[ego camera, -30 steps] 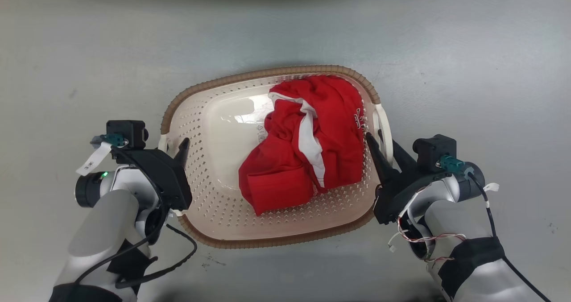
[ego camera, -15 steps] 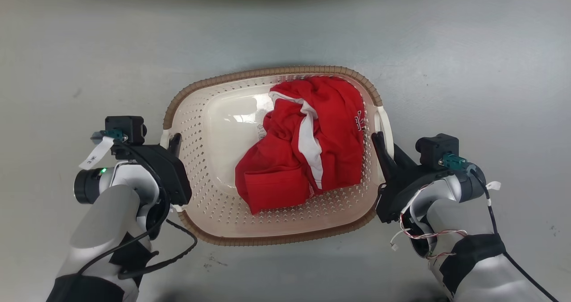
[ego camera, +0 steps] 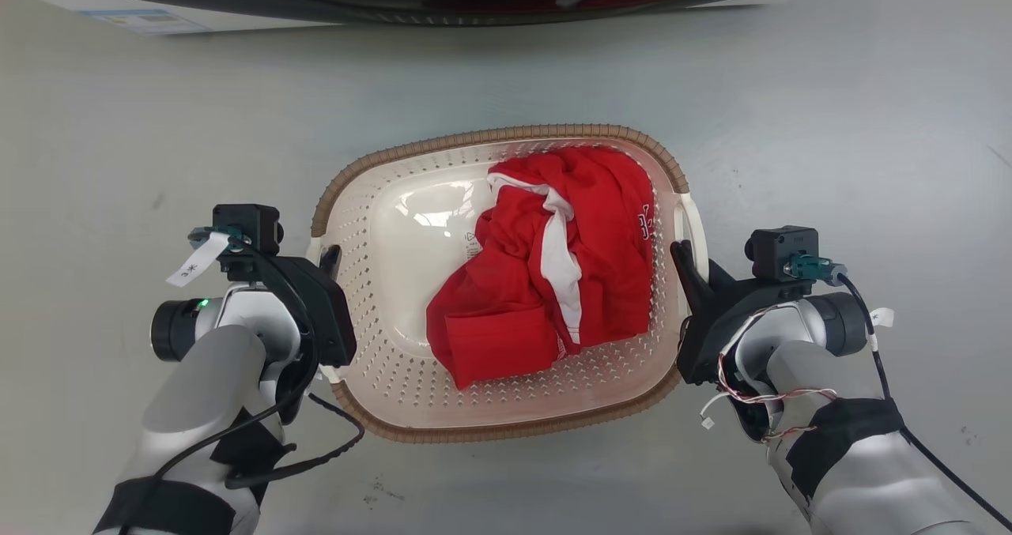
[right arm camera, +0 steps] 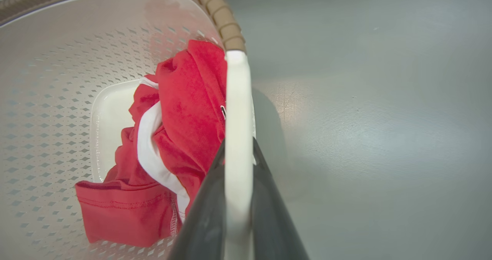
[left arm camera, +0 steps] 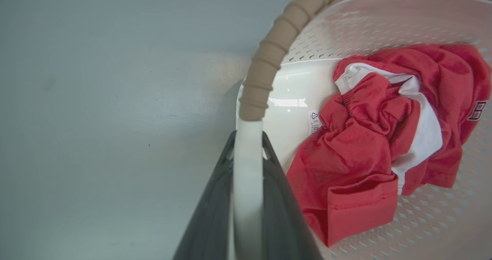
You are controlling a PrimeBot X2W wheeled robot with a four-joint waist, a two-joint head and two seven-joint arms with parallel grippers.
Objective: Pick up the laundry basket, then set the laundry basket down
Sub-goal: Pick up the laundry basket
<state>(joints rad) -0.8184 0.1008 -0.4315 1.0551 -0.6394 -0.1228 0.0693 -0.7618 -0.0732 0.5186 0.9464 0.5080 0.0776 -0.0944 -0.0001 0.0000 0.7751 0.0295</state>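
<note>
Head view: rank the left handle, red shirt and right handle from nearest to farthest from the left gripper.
1. Left handle: at the basket's left end, between the left gripper's fingers.
2. Red shirt: inside the basket, across its middle and right half.
3. Right handle: at the basket's far right end.

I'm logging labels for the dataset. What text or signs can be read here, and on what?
"B", probably: block letter on the red garment, partly hidden.
Triangle sign: sticker on the laundry basket floor; its print is too small.
White paper tag: marks blurred.
Top-edge label: blurred.
</note>
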